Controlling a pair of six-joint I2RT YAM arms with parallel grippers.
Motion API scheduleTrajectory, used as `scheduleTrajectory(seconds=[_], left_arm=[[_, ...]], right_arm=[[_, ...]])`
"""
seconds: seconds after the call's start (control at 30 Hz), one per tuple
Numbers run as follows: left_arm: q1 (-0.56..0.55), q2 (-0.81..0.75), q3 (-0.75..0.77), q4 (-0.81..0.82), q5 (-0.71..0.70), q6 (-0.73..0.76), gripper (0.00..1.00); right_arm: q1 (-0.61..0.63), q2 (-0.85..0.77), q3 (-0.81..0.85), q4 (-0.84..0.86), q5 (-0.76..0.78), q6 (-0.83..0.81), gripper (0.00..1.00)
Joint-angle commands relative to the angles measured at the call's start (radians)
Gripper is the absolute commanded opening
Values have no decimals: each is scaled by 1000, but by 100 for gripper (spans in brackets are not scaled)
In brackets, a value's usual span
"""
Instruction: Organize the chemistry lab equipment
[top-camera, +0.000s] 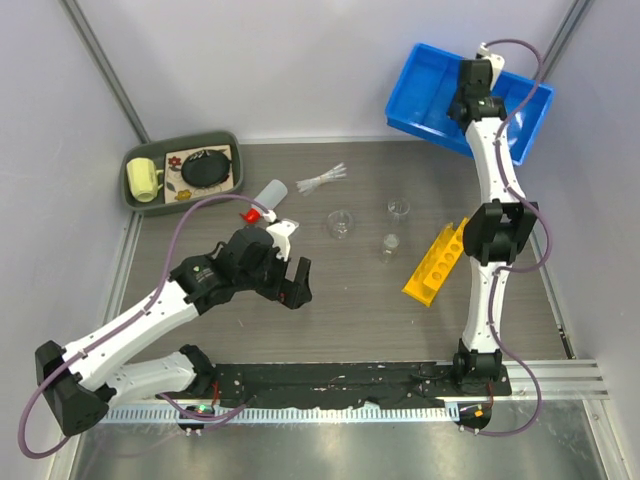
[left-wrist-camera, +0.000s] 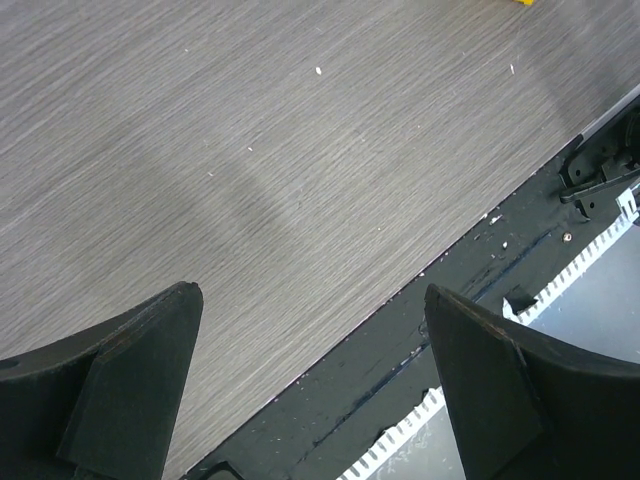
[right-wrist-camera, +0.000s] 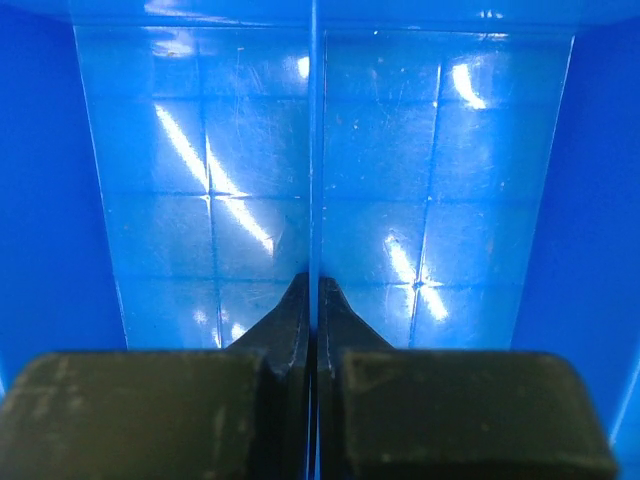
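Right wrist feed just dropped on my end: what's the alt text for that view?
The right gripper is closed on what looks like the blue bin's thin divider, which runs straight up from its fingertips. The glossy floor and side walls of the blue bin fill the rest of the view, and nothing else shows in it.

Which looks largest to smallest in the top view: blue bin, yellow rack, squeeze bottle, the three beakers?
1. blue bin
2. yellow rack
3. squeeze bottle
4. beakers: smallest; the three look too alike to rank among themselves.
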Motion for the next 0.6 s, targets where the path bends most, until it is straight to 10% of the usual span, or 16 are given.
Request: scheduleTrajectory(seconds=[0.0,0.57], left_arm=[[3,-60,-6,33,-53,5,98],[3,-319,437,-365,-516,-55,96]], right_arm=[[115,-198,51,172,58,-88,1],[647,-442,-94,131,289,-161,1]])
